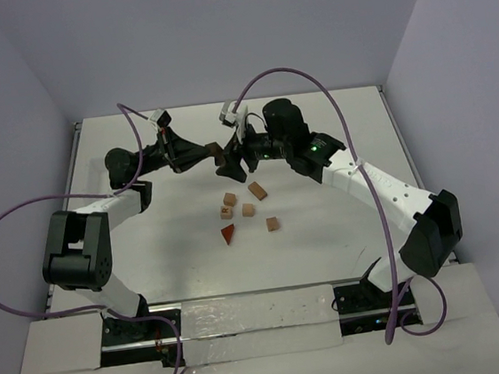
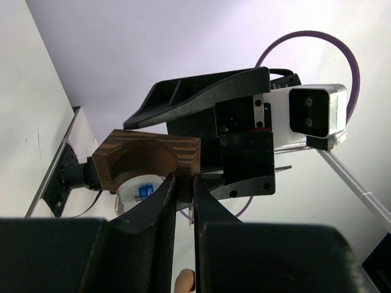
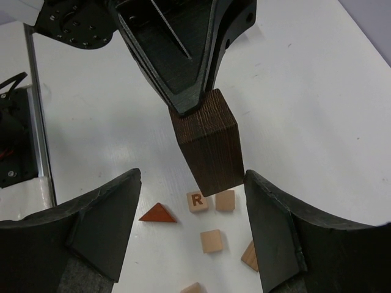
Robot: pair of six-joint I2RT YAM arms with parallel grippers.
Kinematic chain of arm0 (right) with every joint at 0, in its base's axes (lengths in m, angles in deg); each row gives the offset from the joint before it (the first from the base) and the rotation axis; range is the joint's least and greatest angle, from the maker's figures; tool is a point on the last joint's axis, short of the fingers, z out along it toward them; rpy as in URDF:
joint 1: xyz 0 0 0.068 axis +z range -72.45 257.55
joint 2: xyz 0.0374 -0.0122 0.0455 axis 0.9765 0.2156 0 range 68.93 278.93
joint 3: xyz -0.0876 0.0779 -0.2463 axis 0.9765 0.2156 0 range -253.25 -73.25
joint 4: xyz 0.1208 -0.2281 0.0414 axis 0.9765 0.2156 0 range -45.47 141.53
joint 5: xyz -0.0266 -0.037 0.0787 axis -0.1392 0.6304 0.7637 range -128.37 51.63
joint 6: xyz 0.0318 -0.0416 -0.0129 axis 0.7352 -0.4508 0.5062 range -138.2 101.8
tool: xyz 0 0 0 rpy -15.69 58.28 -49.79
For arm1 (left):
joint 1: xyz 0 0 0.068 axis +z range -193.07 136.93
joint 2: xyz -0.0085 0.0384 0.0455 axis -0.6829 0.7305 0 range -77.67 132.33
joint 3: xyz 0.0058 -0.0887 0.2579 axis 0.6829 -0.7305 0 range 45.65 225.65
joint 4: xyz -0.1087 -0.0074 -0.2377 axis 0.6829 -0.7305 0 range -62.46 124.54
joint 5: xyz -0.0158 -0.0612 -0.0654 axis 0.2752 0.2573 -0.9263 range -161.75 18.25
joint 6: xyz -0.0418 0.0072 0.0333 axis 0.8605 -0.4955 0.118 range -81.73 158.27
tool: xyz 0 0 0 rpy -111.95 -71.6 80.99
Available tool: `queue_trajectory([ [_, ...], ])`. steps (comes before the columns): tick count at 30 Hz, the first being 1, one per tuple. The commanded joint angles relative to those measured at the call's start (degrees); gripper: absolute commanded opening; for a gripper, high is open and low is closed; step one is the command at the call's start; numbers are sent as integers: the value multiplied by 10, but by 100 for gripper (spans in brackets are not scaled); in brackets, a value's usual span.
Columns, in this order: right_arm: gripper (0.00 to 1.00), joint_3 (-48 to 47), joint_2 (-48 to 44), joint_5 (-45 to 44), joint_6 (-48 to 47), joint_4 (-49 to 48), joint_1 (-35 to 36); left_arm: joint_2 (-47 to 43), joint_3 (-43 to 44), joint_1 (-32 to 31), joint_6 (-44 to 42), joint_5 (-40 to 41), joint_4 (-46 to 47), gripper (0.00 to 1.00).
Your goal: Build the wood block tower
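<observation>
Holding a dark block (image 2: pixel 153 155) up in the air, the left claw (image 2: pixel 183 183) is gripping it at one end, its two thin fingertips clamped tight on the wood. The block is showing striped grain and a curved arch cut into one face. It is hanging above the desk (image 1: pixel 333 133), over the middle and a little toward the far edge. The right claw (image 3: pixel 190 177) is facing it from the other side with its jaws standing wide apart, one finger on each side of the block's free end. The right-hand finger is sitting just beside a corner of the wood; whether it is touching, the views are not settling. No tower is standing: the small pieces are lying loose and flat on the desk near its middle, below the two claws. A red-brown wedge (image 1: pixel 229 234) is lying nearest the near edge. A tan cube with a letter R (image 3: pixel 197 201) is lying just beside a plain tan cube (image 3: pixel 225 199). Another tan cube (image 1: pixel 273 224) is lying apart toward the right edge, and a browner piece (image 1: pixel 258 190) is sitting tilted farther back.
</observation>
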Motion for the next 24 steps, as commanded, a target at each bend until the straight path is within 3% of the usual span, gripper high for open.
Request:
queue_trajectory([
  [1,73,-2,-21,31,-21,2,4,-13,3,-2,18,-8,209,0],
  [9,72,-22,8,71,-32,-5,4,-25,0,-13,21,-18,217,0],
  [14,56,-22,10,84,-31,-9,4,-24,-3,-13,23,-18,222,0],
  [17,51,-22,10,92,-30,-12,4,-19,-3,-14,28,-17,230,0],
  [20,53,-23,12,94,-26,-15,3,-16,-2,-16,31,-17,234,0],
  [24,71,-26,20,96,-18,-26,3,-17,0,-23,32,-18,237,0],
])
